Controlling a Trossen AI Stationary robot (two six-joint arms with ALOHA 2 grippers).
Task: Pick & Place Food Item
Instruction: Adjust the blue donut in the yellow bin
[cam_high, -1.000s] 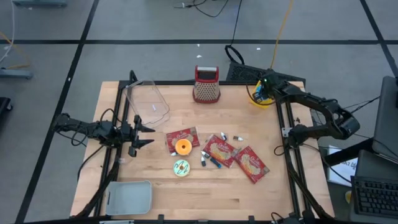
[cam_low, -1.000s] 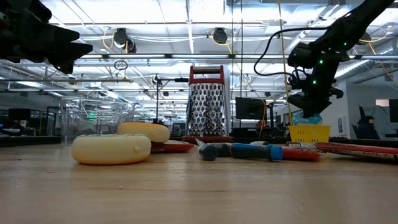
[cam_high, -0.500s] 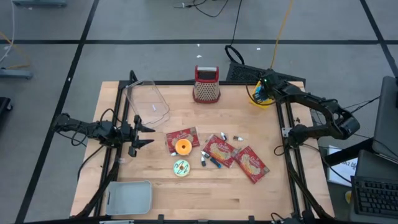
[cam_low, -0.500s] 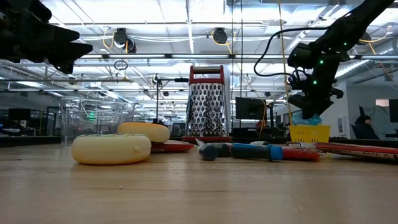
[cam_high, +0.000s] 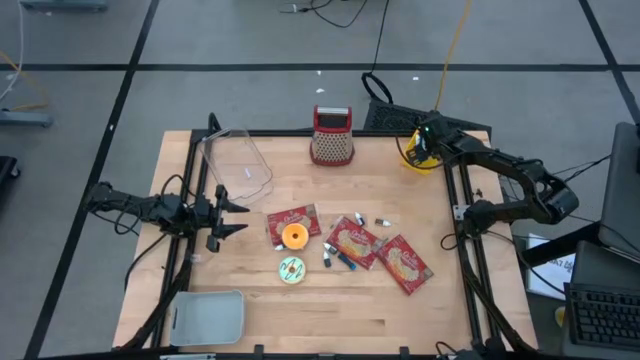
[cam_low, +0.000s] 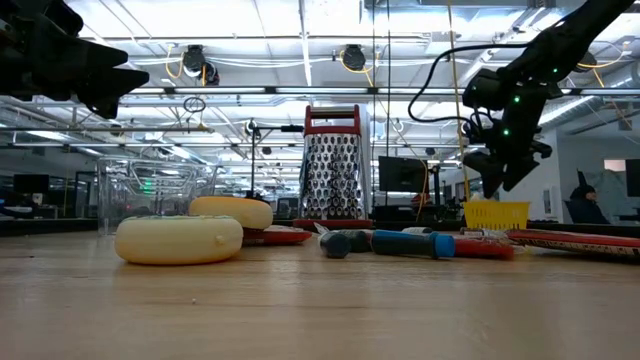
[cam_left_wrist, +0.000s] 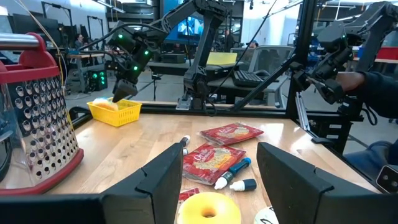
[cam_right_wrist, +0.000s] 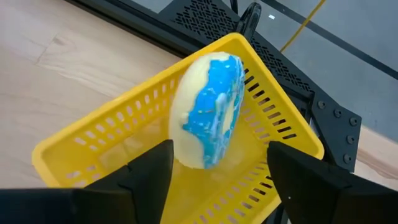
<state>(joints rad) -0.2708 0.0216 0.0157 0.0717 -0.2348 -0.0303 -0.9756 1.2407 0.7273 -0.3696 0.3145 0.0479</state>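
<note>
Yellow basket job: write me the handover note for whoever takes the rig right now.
Right gripper: open, just above the yellow basket at the table's far right corner.
Left gripper: open, empty, waiting at the left edge of the table.
Done: the blue-iced donut is in the basket, standing on edge, free of the fingers.
Left on the table: orange donut, green-iced donut, three red snack packets. Which goes next, if any, the views don't show.
</note>
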